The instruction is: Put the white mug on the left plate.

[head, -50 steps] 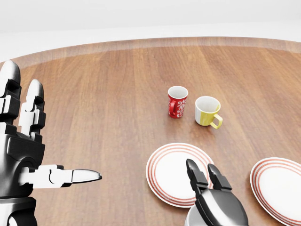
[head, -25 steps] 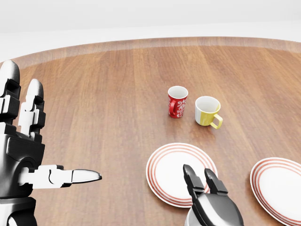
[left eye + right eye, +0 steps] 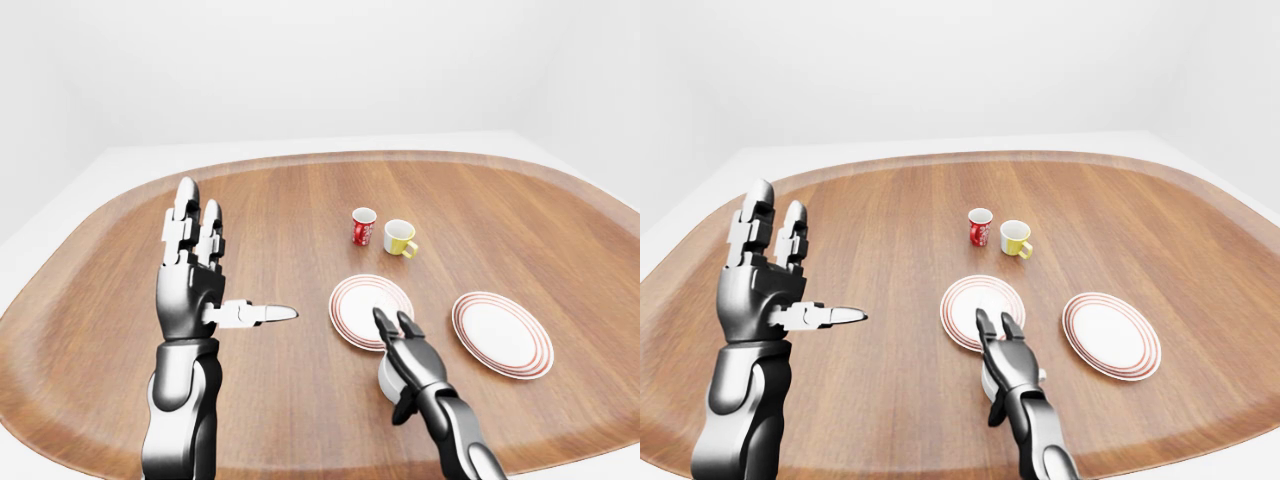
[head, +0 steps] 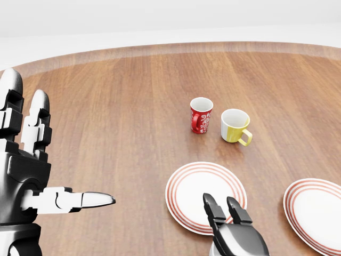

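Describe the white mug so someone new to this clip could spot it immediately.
On the wooden table, find the left plate of the two red-ringed ones. The white mug sits just below its lower edge, under the right hand. Unlike the red mug and yellow mug farther up, it is plain white.

The left hand (image 4: 29,176) stands spread at nine o'clock. At six o'clock the right hand (image 4: 229,229) overlaps the left plate (image 4: 186,186); two cups (image 4: 201,114) sit at one o'clock.
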